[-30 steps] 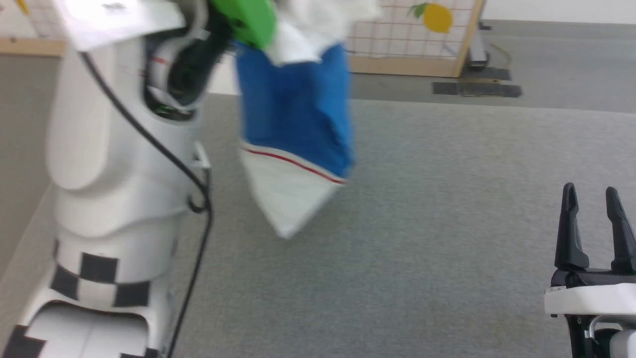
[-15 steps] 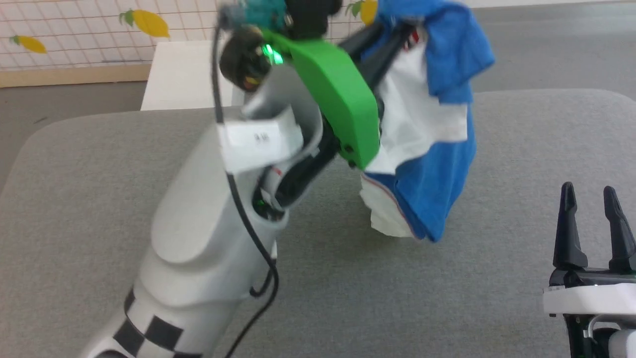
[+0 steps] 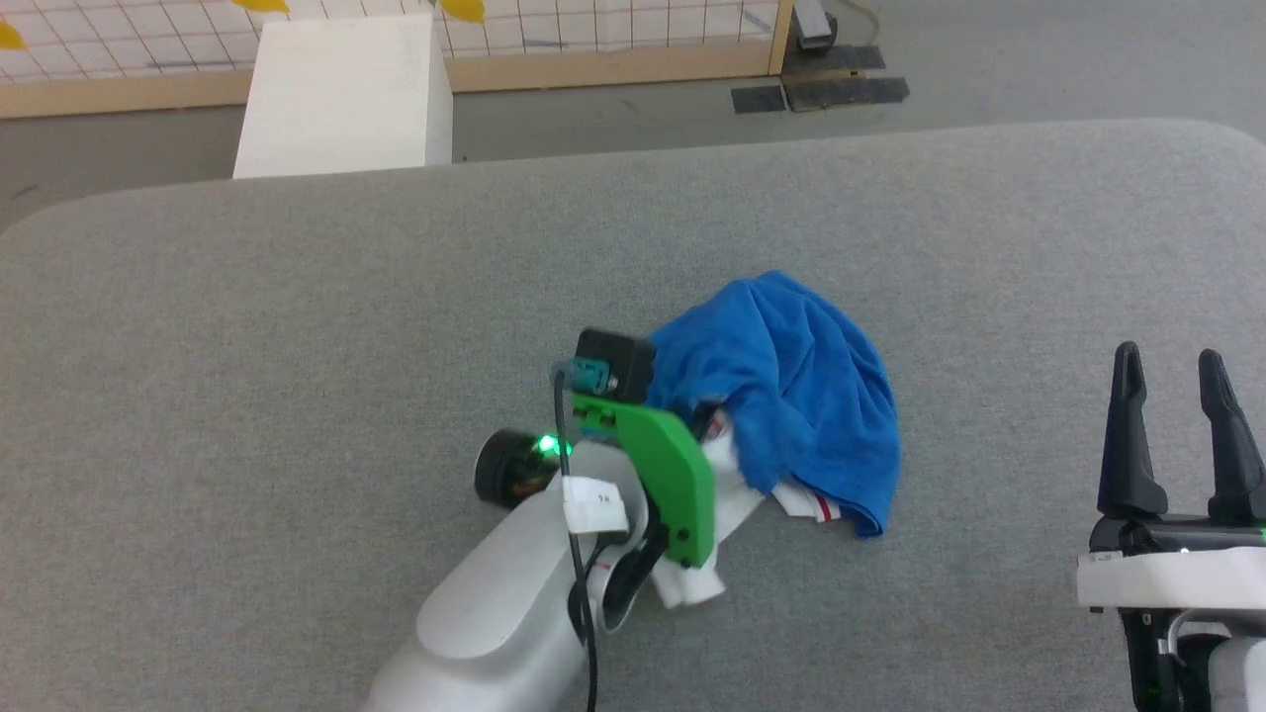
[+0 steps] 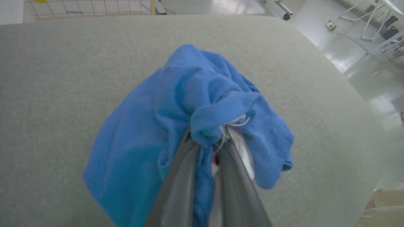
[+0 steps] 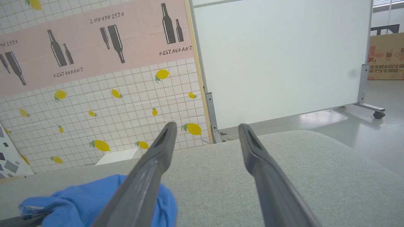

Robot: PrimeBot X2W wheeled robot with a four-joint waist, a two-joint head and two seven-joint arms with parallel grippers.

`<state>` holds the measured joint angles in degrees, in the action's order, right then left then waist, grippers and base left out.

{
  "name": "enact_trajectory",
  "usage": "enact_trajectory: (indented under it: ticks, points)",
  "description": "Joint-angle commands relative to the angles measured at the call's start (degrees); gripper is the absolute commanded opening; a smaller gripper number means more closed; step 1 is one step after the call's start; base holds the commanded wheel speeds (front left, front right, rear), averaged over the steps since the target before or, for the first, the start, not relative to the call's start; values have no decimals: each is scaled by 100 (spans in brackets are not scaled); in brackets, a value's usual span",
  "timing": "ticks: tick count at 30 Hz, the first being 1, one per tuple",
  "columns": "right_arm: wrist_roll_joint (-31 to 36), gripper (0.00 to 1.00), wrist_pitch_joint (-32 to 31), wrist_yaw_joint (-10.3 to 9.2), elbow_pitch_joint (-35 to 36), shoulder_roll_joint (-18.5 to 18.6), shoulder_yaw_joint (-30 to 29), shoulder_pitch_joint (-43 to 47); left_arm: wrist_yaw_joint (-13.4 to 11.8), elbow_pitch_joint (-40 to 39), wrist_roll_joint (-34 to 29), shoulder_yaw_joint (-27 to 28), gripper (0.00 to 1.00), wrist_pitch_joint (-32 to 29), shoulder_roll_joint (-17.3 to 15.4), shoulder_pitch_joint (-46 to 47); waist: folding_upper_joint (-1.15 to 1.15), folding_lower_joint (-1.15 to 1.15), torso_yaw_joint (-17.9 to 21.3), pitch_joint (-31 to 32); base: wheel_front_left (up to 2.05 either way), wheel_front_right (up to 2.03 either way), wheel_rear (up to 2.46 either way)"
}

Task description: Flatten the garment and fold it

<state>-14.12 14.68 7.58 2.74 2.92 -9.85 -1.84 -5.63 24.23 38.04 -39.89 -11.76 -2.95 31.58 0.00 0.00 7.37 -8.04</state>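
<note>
Lowered from mid-air, the garment lies crumpled blue, left fingers clamping it, right fingers apart.

The left pincer rises from the bottom edge, its two long grey fingers pressed close on a bunched fold of the royal-blue jersey garment; blue cloth sits between them, with a strip of white fabric and a speck of red beside the right finger; the garment lies crumpled on the grey fabric-covered bench, spreading left and ahead; the bench's rounded corner curves away at the right, where glossy pale floor shows; a gridded panel stands past the far edge.
</note>
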Motion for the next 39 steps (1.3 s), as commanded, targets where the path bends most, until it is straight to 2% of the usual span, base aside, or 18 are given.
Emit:
enact_trajectory:
  ticks: [1,4,5,6,7,15,19,23,26,32,39]
  points:
    - [-23,100,31,-9,11,-4,0,-105,-37,243,-36,-37,0,-22,5,-54,0,0,-15,-90,0,0,0]
    - [-20,100,31,-9,6,-4,-9,-140,-59,744,-59,-66,0,-8,-2,-36,0,0,-56,-151,0,0,0]
    - [-19,100,31,-9,-8,-4,-3,-148,-58,889,-58,-58,16,39,-1,-15,0,0,-77,-157,0,0,0]
    - [-17,100,31,-9,-17,-4,2,-152,-52,986,-58,-51,49,91,-1,5,0,0,-95,-159,0,0,0]
    - [-16,100,31,-9,-25,-4,5,-156,-34,1090,-54,-48,100,148,-1,32,0,0,-117,-156,0,0,0]
    - [9,100,31,-9,-56,-4,-69,-127,199,1063,230,33,100,499,5,215,0,0,-329,5,0,0,0]
    - [-1,100,31,-9,-34,-4,-86,-76,153,612,290,168,100,730,-43,183,0,0,-420,84,0,0,0]
    - [-29,100,31,-9,-22,-4,-87,-22,-82,-55,201,366,100,1129,-292,-41,0,0,-483,119,0,0,0]
    - [-45,100,31,-9,-15,-4,-87,23,-359,-513,55,418,100,1297,-536,-373,0,0,-520,120,0,0,0]
    - [-51,100,31,-9,27,-4,-112,42,-784,-1188,-48,117,100,667,-901,-1117,0,0,-556,58,0,0,0]
    - [-51,100,31,-9,24,-4,-100,17,-1182,-1636,137,-168,100,-191,-981,-1701,0,0,-577,-18,0,0,0]
